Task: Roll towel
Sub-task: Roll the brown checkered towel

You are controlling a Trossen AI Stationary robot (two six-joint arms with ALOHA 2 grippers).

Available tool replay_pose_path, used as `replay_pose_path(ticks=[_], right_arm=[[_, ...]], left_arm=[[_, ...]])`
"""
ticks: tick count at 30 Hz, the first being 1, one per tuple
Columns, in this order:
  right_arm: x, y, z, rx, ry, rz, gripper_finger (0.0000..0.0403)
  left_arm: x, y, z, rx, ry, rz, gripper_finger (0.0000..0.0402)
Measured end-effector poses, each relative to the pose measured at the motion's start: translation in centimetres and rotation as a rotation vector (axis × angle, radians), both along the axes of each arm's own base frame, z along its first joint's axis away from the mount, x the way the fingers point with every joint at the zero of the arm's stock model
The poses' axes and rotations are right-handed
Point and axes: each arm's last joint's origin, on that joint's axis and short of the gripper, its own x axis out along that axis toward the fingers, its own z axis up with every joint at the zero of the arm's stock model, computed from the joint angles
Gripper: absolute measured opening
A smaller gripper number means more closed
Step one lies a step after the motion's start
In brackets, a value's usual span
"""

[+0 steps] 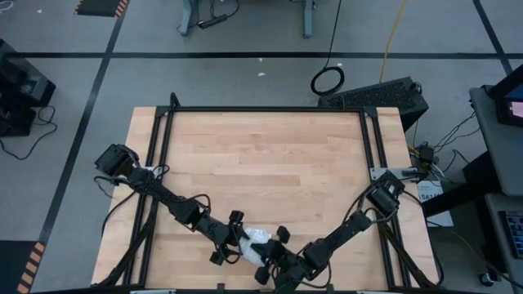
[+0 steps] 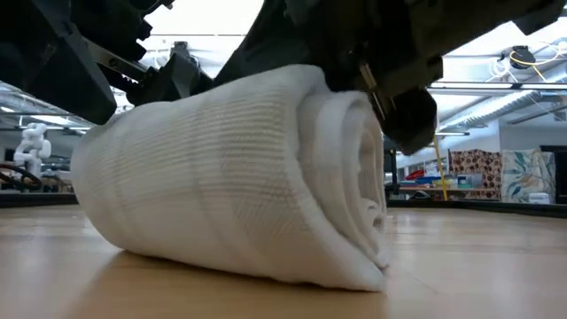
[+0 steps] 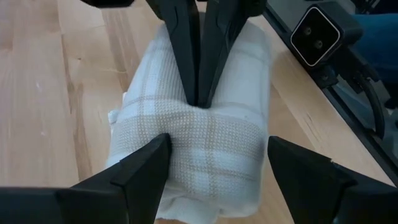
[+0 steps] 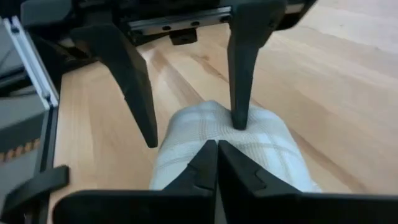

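Towel (image 1: 255, 242) is rolled into a short fat cylinder, lying on its side on the wood table (image 1: 261, 163), near the front edge, approx centre, between the two arms. In high view the long axis runs roughly diagonal, upper-left to lower-right, though arms cover much of it. Low view shows one end face w/ spiral layers (image 2: 359, 186) turned toward cam-right, body of roll going back and left; bottom sits flat on tabletop. Faint grid pattern visible in both wrist views.

L gripper (image 3: 217, 163) straddles one end of the roll, fingers wide apart, one each side of the cloth; the one by the table surface touches or nearly touches the fabric, the other stands just clear. Not pinching.

R gripper (image 4: 217, 163) comes in from the opposite end, fingers closed tight together, tips pressing down into top of the roll (image 4: 236, 143); can't tell if any fabric is pinched between them.

No containers on table.
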Motion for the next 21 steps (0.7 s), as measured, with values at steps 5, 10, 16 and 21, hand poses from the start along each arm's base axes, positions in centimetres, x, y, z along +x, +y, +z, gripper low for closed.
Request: replay_pose_path(ticks=[5,10,16,21], right_arm=[[-0.1,0.1,-1.5,0.034,-0.005,-0.035,0.0004],[-0.3,0.4,-2.2,0.032,-0.001,-0.046,0.0003],[-0.4,0.4,-2.3,0.031,0.002,-0.047,0.0001],[-0.4,0.3,-2.4,0.033,0.004,-0.045,0.0001]], left_arm=[[0.2,0.4,0.0,-0.024,0.014,-0.015,0.0276],[0.3,0.6,0.2,-0.04,0.018,-0.04,0.0276],[-0.9,0.6,3.2,-0.057,-0.042,-0.093,0.0276],[-1.0,0.2,4.4,-0.055,-0.194,-0.114,0.0261]])
